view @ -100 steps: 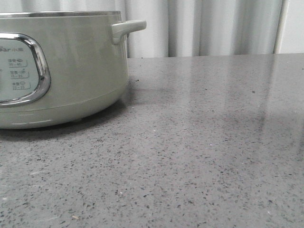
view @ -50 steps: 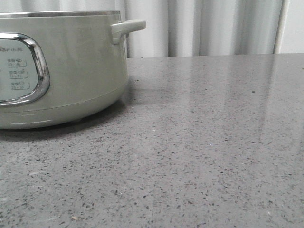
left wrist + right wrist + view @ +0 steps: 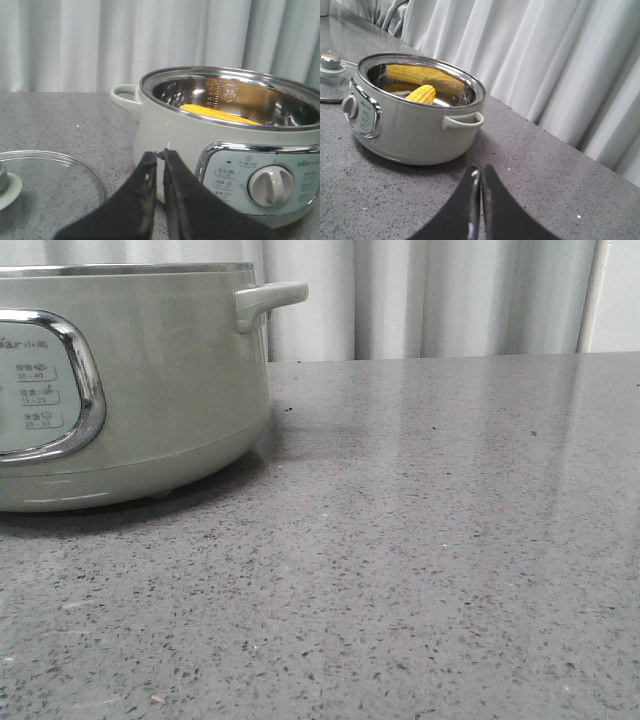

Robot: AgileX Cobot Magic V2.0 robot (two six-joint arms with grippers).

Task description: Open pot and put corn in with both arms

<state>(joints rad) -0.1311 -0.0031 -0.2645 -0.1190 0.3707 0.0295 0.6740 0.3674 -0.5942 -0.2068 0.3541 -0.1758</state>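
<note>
While the pot (image 3: 415, 125) stands open, the corn (image 3: 421, 94) lies on its side inside.

The front camera sits low at countertop level, close against the pot (image 3: 130, 380), facing the curtain (image 3: 430, 295). Both wrist cameras look from higher and farther back, on opposite sides, sharing that pot's open interior.

Almost nothing has shifted in the front view over the last second. The soft shadow on the counter (image 3: 420, 440), at about 3 o'clock from the pot (image 3: 150, 390), seems a little fainter and narrower than before, though the glossy surface makes this hard to judge.
</note>
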